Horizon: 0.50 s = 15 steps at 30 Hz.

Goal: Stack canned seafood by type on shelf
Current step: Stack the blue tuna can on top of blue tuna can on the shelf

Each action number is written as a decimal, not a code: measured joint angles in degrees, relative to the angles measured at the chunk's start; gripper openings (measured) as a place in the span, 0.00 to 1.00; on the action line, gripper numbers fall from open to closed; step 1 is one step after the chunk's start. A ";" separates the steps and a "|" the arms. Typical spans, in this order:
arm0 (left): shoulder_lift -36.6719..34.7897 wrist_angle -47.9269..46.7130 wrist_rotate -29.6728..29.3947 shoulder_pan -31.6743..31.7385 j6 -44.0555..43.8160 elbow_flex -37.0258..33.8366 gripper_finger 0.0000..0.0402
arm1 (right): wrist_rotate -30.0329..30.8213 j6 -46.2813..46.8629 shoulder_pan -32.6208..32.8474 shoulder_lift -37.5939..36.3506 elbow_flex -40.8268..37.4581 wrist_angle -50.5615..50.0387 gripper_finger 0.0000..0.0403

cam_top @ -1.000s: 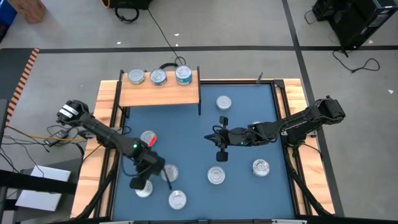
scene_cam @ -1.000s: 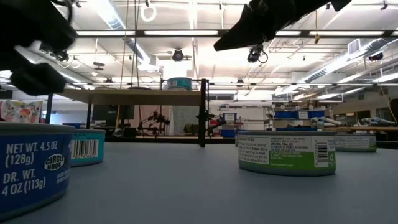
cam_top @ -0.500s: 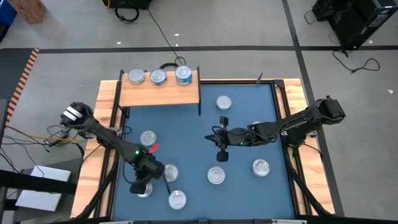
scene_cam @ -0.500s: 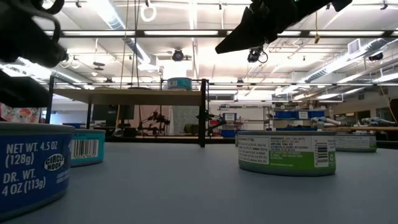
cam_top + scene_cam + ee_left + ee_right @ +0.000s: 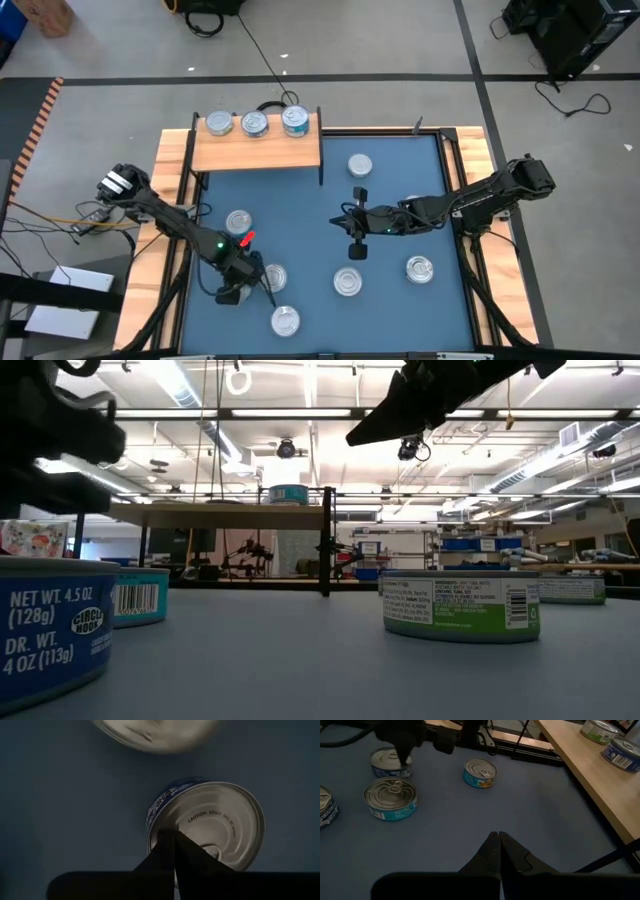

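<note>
My left gripper (image 5: 232,293) is shut and points down over a blue-labelled tin of canned seafood (image 5: 220,815) at the near left of the blue tabletop. The same tin (image 5: 384,766) shows under that gripper in the right wrist view. My right gripper (image 5: 338,222) is shut and hangs above the table's middle with nothing in it. The light wooden shelf (image 5: 255,150) stands at the far left and carries three tins (image 5: 254,124) side by side on its board. My left gripper comes from above with its shut fingertips (image 5: 175,840) over the silvery lid (image 5: 200,817), close to the pull tab. I cannot tell whether they touch the lid. The tin stands flat on the tabletop.
Loose tins stand on the tabletop: one close beside the left gripper (image 5: 272,278), one at the near edge (image 5: 286,320), one behind it (image 5: 237,222), two near the middle and right (image 5: 348,282) (image 5: 419,268), and one farther back (image 5: 358,165). Wooden rails (image 5: 470,150) border the table.
My left gripper has turned at the wrist, tipped more steeply downward and sunk a little over the near-left tin, staying shut. That tin has moved a little to the right and back; the other tins have not moved.
</note>
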 joint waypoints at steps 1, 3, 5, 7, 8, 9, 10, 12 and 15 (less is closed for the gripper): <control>0.00 0.13 -1.52 0.40 -0.10 0.06 0.00 | 0.00 0.00 0.00 0.00 0.00 0.02 0.01; 0.00 -0.16 -4.41 1.51 -0.20 0.10 0.00 | 0.02 0.02 0.00 0.00 0.00 0.02 0.01; 0.00 -0.49 -7.16 2.70 -0.15 0.10 0.00 | 0.02 0.02 0.00 0.00 0.00 -0.05 0.01; 0.02 -0.61 -10.06 4.14 -0.08 0.08 0.00 | 0.02 0.02 0.00 0.00 0.00 -0.09 0.01; 0.04 -0.79 -11.67 5.00 -0.08 0.06 0.00 | 0.02 0.02 0.00 0.00 0.00 -0.09 0.01; 0.07 -1.06 -13.33 5.88 0.02 0.04 0.00 | 0.02 0.02 0.00 0.00 0.00 -0.09 0.01; 0.10 -1.35 -14.88 6.72 0.34 0.02 0.00 | 0.04 0.02 0.00 0.00 0.00 -0.09 0.01; 0.16 -1.98 -17.64 8.41 1.36 -0.06 0.00 | 0.04 0.02 0.00 0.00 0.00 -0.10 0.01; 0.22 -1.76 -19.66 11.19 3.71 -0.12 0.00 | 0.05 0.02 0.00 0.00 0.00 -0.12 0.01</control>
